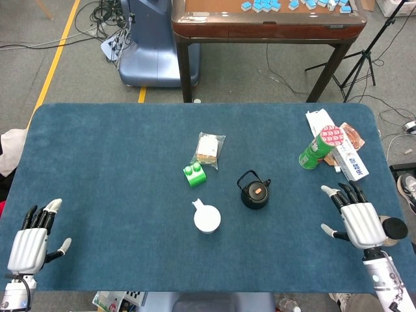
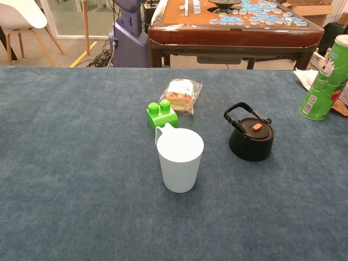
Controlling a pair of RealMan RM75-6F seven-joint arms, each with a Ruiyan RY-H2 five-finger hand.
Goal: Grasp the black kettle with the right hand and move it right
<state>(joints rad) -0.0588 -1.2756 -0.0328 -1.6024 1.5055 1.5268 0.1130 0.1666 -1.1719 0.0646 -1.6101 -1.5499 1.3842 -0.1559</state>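
The black kettle (image 1: 254, 192) stands upright near the middle of the blue-covered bench (image 1: 117, 156), its handle raised and an orange knob on its lid, untouched. My right hand (image 1: 354, 220) is over the bench's right edge, well apart from the kettle, fingers spread and holding nothing. My left hand (image 1: 30, 242) lies at the near left corner, likewise spread and empty. A white cup (image 1: 207, 218) sits to the kettle's near left, a green block (image 1: 194, 174) and a wrapped sandwich (image 1: 208, 149) beyond it. A green can (image 1: 318, 148) stands toward the far right, beside some flat packets (image 1: 348, 153).
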